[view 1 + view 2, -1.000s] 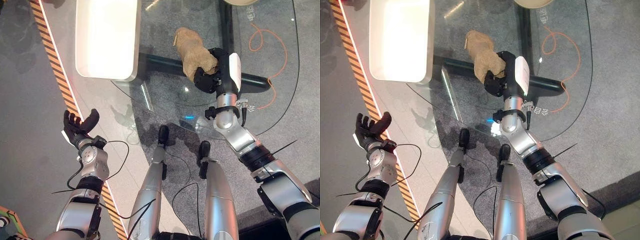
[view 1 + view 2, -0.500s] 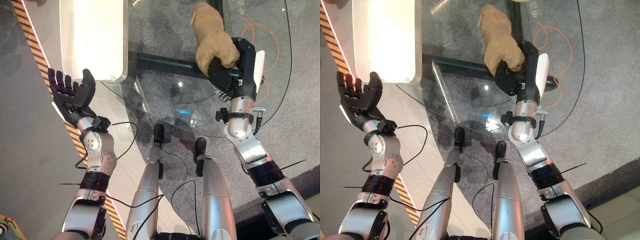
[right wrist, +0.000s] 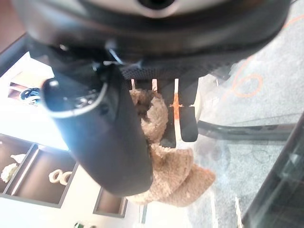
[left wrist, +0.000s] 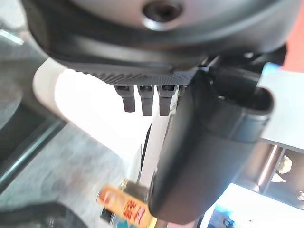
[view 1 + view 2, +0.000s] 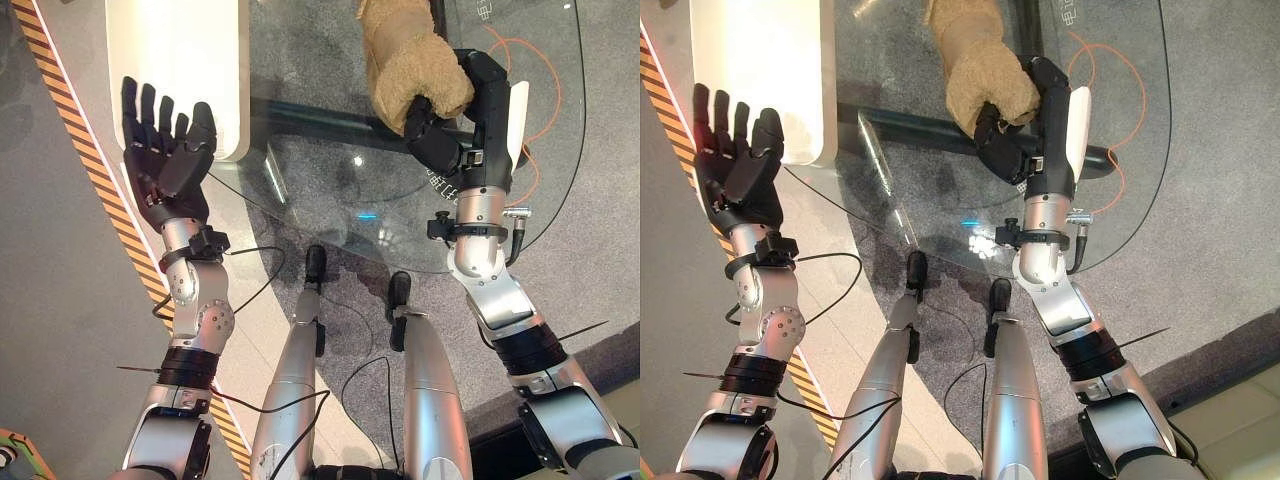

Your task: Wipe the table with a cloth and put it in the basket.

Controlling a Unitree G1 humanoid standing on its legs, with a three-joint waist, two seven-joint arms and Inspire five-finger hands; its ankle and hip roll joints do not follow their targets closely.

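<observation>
- Compared with a second ago, the left hand (image 5: 165, 150) is sitting a lot higher, going from low beside the striped floor tape (image 5: 95, 175) to up by the corner of the white tray-like basket (image 5: 200, 60). The whole view is shifting too, so some of that is the head moving.
- The right hand (image 5: 440, 125) is also higher above the glass table (image 5: 330, 190) than it was, lifting the cloth along with it.
- Right now the right hand's fingers and thumb are curling round the tan fluffy cloth (image 5: 405, 65); the wrist view shows the cloth (image 3: 164, 156) bunching between the thumb and the fingers, with the loose end hanging past them.
- The cloth is held up above the glass table top on the robot's right, well apart from the basket. It's well clear of the glass, not pressing on it.
- The left hand is spreading wide, palm up, holding nothing, hanging just beside the basket's near corner.
- An orange cable (image 5: 545, 120) is looping on the floor under the glass, not in the way.
- My read: this is the lifting step, and the basket step isn't started yet.
- Next move probably calls for carrying the cloth left across to the basket and letting go over it.
</observation>
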